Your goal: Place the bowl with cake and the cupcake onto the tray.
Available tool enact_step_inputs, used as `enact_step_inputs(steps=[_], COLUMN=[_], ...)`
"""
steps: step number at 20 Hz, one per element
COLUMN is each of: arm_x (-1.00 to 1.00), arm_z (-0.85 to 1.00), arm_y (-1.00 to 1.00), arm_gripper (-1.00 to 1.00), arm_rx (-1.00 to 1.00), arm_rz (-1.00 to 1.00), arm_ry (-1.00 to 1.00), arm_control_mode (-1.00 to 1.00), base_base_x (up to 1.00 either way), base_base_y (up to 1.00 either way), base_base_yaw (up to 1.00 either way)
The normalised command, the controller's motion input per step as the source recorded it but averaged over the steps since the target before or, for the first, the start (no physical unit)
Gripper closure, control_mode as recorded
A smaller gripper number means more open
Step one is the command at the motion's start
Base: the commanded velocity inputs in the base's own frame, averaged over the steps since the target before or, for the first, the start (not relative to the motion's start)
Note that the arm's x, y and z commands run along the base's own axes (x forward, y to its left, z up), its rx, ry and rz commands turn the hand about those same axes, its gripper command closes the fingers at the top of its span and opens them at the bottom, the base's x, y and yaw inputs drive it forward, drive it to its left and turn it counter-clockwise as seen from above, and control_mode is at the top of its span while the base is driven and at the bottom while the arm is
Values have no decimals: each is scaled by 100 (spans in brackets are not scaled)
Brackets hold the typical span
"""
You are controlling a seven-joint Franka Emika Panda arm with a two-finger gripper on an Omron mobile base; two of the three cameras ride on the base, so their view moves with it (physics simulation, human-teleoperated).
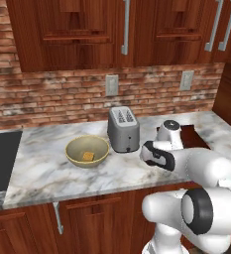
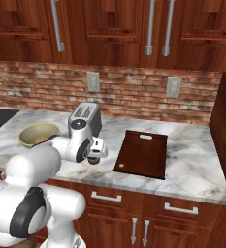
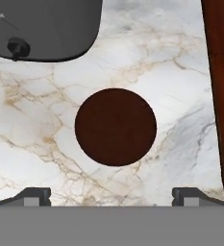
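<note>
From the left base camera I see a marble counter (image 1: pixel 47 168) under a brick wall. The bowl (image 1: pixel 87 151) sits left of a grey toaster (image 1: pixel 123 130), with the orange cake (image 1: pixel 88 156) inside it. My arm reaches across in front of the toaster, and the tray (image 1: pixel 196 137) peeks out behind it.

From the right base camera, the tray (image 2: pixel 142 153) lies flat on the counter, right of the toaster (image 2: pixel 86 117); the bowl (image 2: pixel 36 133) is at far left. The gripper (image 2: pixel 96 156) hangs between toaster and tray.

Looking down from the hand camera, the cupcake (image 3: pixel 116 127) — a dark brown disc — rests on marble between the toaster's base (image 3: pixel 46 29) and the tray's edge (image 3: pixel 221 86). My fingertips (image 3: pixel 32 196) stand wide apart, holding nothing.
</note>
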Motion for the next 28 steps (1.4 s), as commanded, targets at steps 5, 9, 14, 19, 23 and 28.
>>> enact_step_inputs(steps=[5,9,14,19,23,28], arm_x=[19,16,15,13,22,26], arm_z=[-11,-15,-20,-19,-15,-16], arm_y=[-1,-3,-3,0,0,0], arm_gripper=[-100,-100,-100,-100,-100,100], arm_rx=[1,0,0,1,0,0], arm_rz=[0,0,0,0,0,0], arm_ry=[0,0,0,0,0,0], arm_control_mode=[-100,-100,-100,-100,-100,-100], base_base_x=[0,0,0,0,0,0], base_base_y=[0,0,0,0,0,0], base_base_yaw=[0,0,0,0,0,0])
